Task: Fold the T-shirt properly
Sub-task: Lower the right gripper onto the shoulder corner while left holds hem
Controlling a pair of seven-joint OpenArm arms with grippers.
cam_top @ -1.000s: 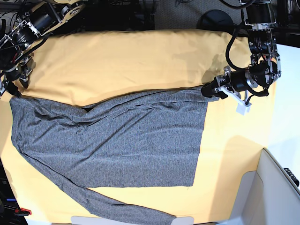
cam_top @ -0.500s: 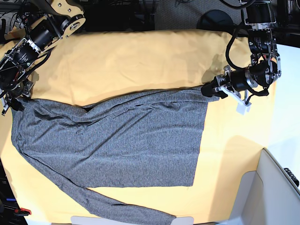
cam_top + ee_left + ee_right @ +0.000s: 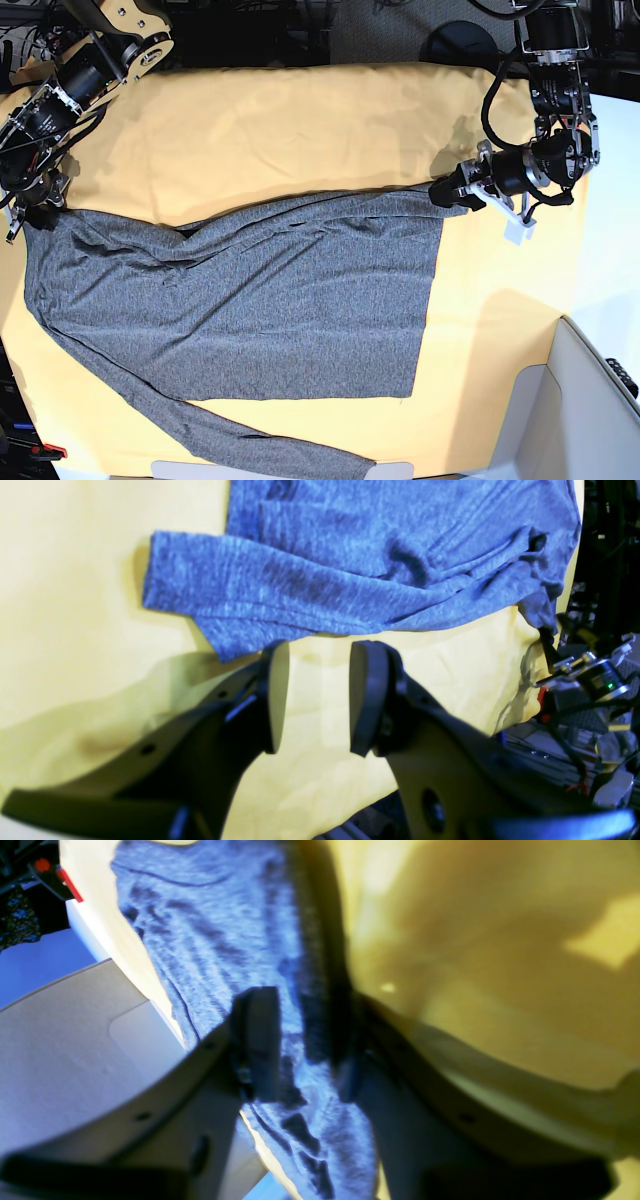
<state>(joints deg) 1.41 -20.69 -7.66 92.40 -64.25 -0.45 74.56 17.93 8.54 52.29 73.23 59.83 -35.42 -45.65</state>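
The T-shirt (image 3: 250, 300) is a dark grey long-sleeved shirt lying flat on the yellow cloth (image 3: 300, 130), with one sleeve trailing along the near edge. My right gripper (image 3: 30, 208) sits at its far-left corner. In the right wrist view that gripper (image 3: 300, 1050) has the bunched shirt edge (image 3: 225, 915) filling the gap between its fingers. My left gripper (image 3: 445, 193) hovers at the shirt's upper right corner. In the left wrist view it (image 3: 320, 655) stands open over bare yellow cloth, the shirt corner (image 3: 350, 555) just beyond its fingertips.
A white bin (image 3: 590, 400) stands at the right front corner. A white strip (image 3: 280, 470) borders the near table edge. Dark equipment and cables lie beyond the far edge. The yellow cloth hangs over the table's left side, close to the right gripper.
My right arm swung in and down onto the shirt's far-left corner, and its jaws narrowed around the fabric. The left arm and the shirt's right side stayed put.
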